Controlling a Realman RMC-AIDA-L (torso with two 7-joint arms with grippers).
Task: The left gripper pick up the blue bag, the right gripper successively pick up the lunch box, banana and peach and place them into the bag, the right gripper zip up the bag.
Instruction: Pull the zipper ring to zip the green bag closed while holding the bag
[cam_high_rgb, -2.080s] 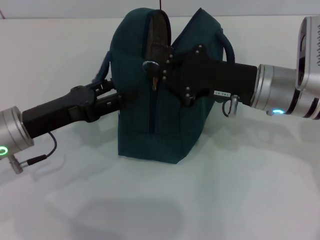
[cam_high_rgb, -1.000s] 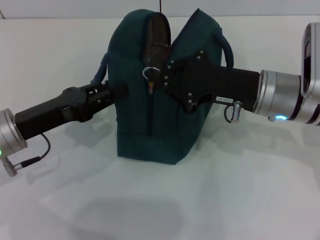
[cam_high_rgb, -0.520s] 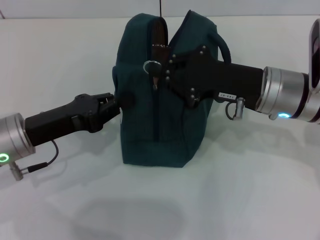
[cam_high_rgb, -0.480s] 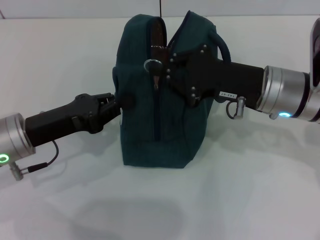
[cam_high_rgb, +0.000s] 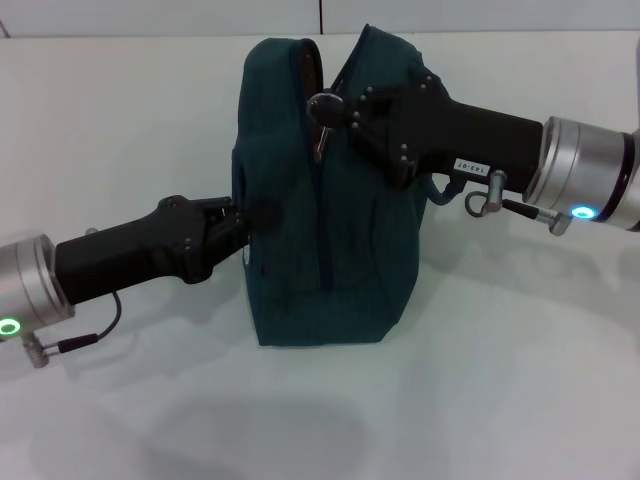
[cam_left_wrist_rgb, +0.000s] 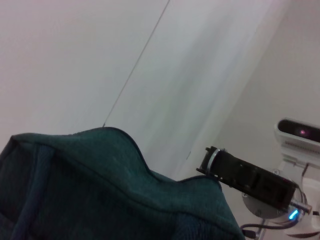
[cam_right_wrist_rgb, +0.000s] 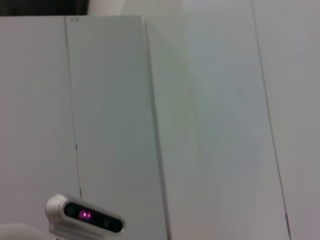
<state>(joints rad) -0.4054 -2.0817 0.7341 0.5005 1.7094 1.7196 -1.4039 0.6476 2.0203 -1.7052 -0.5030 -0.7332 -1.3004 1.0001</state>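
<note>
The blue bag (cam_high_rgb: 300, 240), dark teal, stands upright on the white table in the head view. Its fabric also fills the lower part of the left wrist view (cam_left_wrist_rgb: 100, 195). My left gripper (cam_high_rgb: 238, 215) reaches in from the left and is shut on the fabric of the bag's left side. My right gripper (cam_high_rgb: 325, 112) comes in from the right, near the bag's top, and is shut on the zipper pull (cam_high_rgb: 320, 143). Below it the zip is closed; above it a dark gap shows. The lunch box, banana and peach are hidden.
The white table (cam_high_rgb: 480, 400) spreads out around the bag. The right arm (cam_left_wrist_rgb: 250, 177) appears far off in the left wrist view. The right wrist view holds only pale panels and the left arm's wrist camera (cam_right_wrist_rgb: 85, 215).
The right gripper has risen along the zip towards the bag's top. The bag has shifted slightly right and stands straighter. The left gripper has moved right on the bag's side.
</note>
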